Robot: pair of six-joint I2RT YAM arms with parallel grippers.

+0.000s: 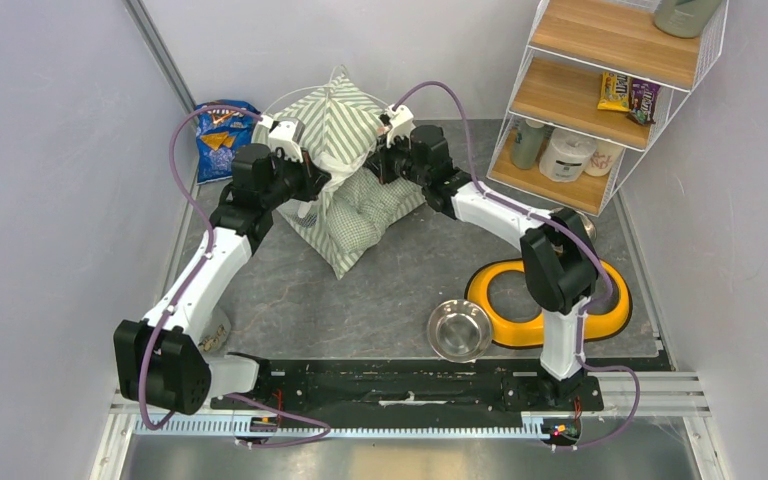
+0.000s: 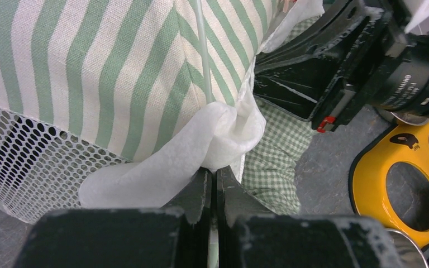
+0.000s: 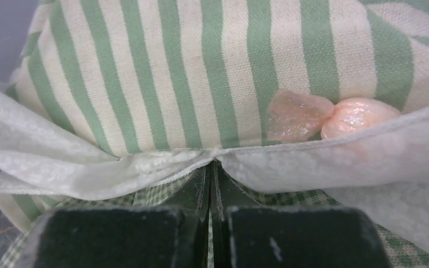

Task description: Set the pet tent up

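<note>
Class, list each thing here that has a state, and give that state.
pet tent: partly raised, white edge pinched from both sides
left gripper: shut on pet tent
right gripper: shut on pet tent
cushion: crumpled, poking from tent
steel bowl: upright, empty, beside yellow holder

A blue foil chip bag (image 1: 222, 135) lies far left. A round steel bowl (image 1: 459, 329) sits just beside a yellow plastic double-bowl holder (image 1: 520, 333). A white wire rack with wooden shelves (image 1: 600, 40) stands far right.

The left arm (image 1: 205, 275) and right arm (image 1: 490, 210) have white links, black joint housings and purple cables (image 1: 171, 160); the left gripper (image 2: 215, 173) is scuffed black.
</note>
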